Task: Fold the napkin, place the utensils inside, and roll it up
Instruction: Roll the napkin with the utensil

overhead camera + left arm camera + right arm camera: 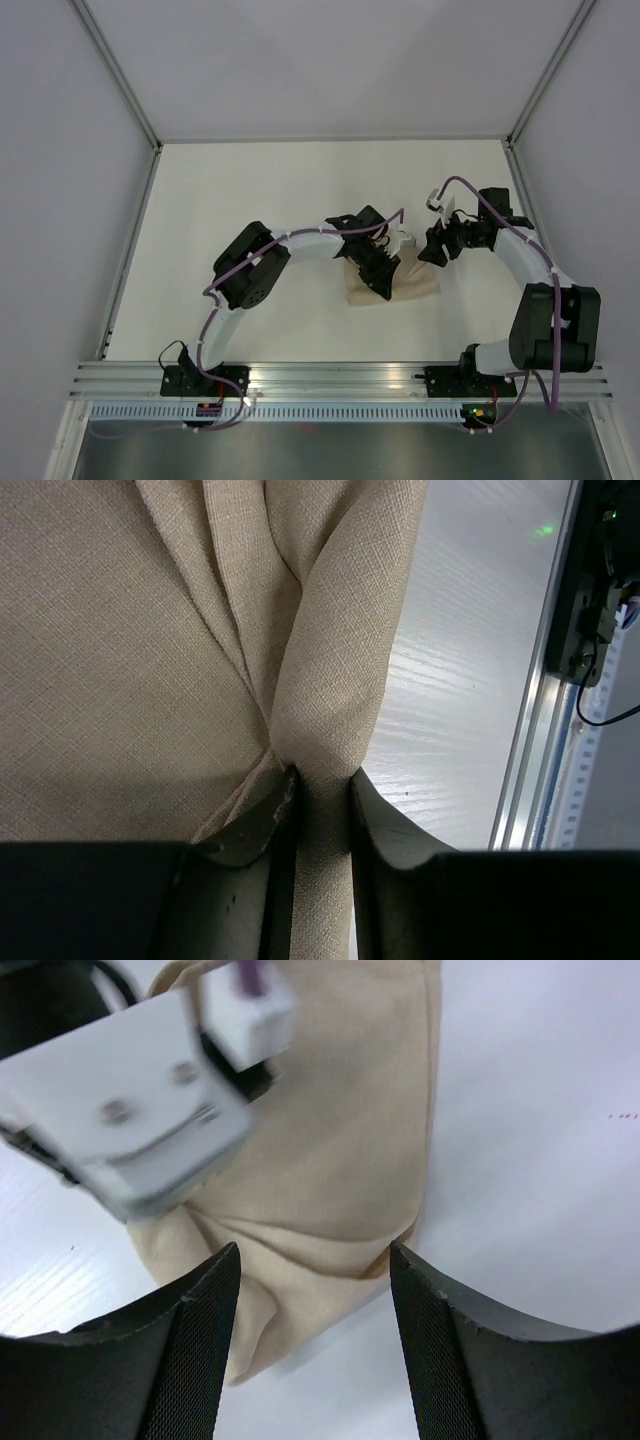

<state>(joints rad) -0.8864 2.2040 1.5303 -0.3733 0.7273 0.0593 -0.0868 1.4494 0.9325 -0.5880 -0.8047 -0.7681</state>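
left gripper (322, 805) | pinching napkin (150, 660) fold | table (470, 680) beside

White table (250, 190) between pale, seemingly grey walls (60, 150).

A white tabletop (250, 190) with a faint wood grain lies inside a booth of pale grey wall panels (60, 150). Aluminium frame struts (120, 78) rise from its two far corners, and a metal strip (130, 255) borders its left edge. Along the near edge runs a grooved aluminium rail (340, 375), with a slotted white cable duct (340, 410) just beside it on the near side.
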